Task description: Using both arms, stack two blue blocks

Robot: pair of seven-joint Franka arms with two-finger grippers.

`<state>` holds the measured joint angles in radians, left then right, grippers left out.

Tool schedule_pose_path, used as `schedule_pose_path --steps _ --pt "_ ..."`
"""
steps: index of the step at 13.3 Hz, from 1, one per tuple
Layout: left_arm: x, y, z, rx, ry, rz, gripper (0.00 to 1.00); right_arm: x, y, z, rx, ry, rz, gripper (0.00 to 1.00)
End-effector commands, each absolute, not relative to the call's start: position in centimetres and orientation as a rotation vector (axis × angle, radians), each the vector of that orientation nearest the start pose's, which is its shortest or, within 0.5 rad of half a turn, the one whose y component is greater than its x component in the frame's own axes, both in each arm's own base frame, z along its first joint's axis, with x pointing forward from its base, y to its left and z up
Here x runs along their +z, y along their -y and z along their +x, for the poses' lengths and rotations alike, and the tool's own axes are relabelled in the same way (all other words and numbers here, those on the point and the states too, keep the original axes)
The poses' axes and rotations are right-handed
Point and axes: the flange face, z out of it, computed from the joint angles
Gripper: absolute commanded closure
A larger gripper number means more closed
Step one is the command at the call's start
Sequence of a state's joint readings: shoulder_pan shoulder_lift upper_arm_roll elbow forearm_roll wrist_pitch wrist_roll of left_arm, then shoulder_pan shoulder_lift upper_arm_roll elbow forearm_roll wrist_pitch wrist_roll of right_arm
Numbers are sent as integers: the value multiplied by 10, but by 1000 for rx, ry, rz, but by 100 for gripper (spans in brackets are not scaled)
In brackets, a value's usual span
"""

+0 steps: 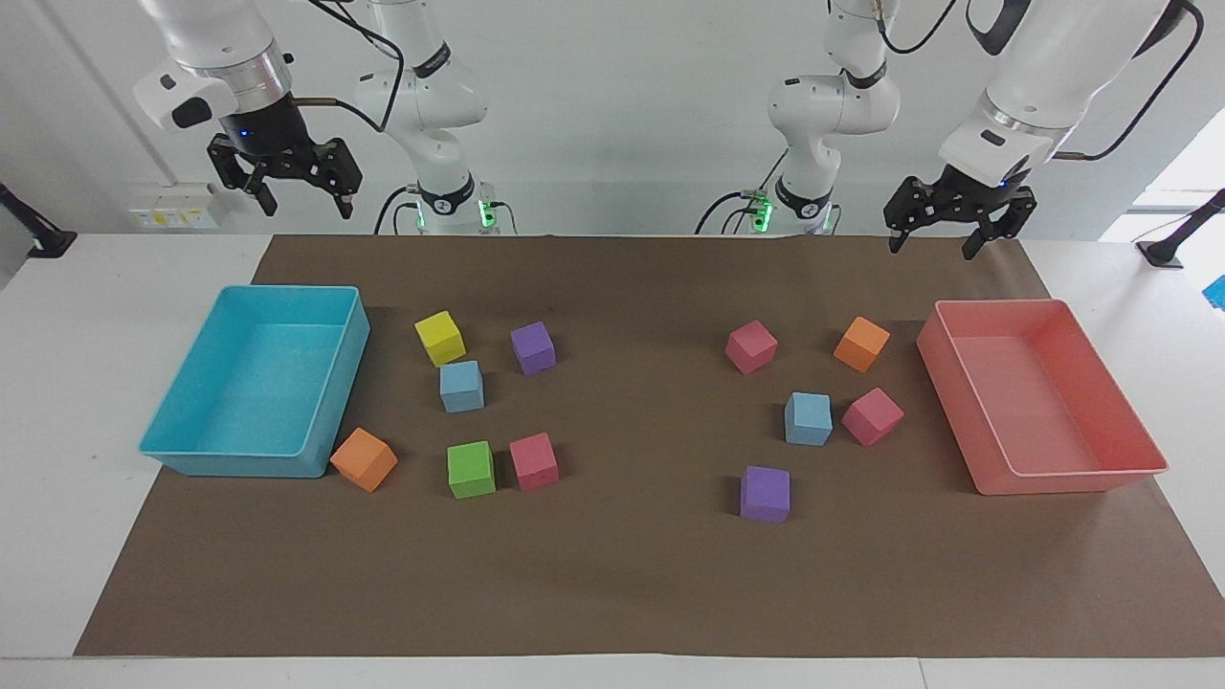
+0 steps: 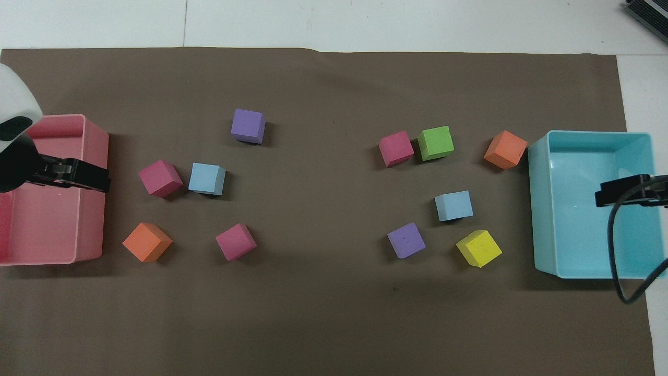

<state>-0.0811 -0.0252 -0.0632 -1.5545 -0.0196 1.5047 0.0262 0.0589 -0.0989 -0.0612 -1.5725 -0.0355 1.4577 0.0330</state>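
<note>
Facing view: both arms wait raised at the robots' edge of the table, nothing held. Left gripper (image 1: 943, 239) hangs with fingers spread over the mat edge by the pink tray (image 1: 1139, 421); right gripper (image 1: 299, 198) hangs with fingers spread above the table edge near the turquoise tray (image 1: 172, 421). Two blue blocks sit flat on the brown mat (image 1: 612, 584), well apart, one in each cluster. First blue block (image 1: 462, 386) lies toward the right arm's end, just beside the yellow cube (image 1: 440, 338) and near a purple cube (image 1: 533, 347); green cube (image 1: 471, 469) and a pink cube (image 1: 534, 461) sit farther from the robots, with clear mat between. Second blue block (image 1: 809, 418) lies toward the left arm's end, just beside a pink cube (image 1: 872, 416), whether touching I cannot tell; its other sides are free. A wide bare strip of mat runs down the middle between clusters, and another along the edge farthest from the robots. Blocks are matte, light sky-blue, same size as the other cubes, tops unobstructed. Mat lies on a white table (image 1: 57, 383); white wall at the robots' end.
</note>
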Motion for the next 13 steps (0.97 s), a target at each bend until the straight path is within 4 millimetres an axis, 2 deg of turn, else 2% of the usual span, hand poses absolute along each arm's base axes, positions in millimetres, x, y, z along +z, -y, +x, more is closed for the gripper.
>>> schedule_pose_path --steps 1,13 --pt "641 75 528 22 -278 -3155 0 674 7 508 -15 -63 -3166 0" --pt "642 75 530 9 -285 -3154 0 674 3 508 -29 -57 -3145 0"
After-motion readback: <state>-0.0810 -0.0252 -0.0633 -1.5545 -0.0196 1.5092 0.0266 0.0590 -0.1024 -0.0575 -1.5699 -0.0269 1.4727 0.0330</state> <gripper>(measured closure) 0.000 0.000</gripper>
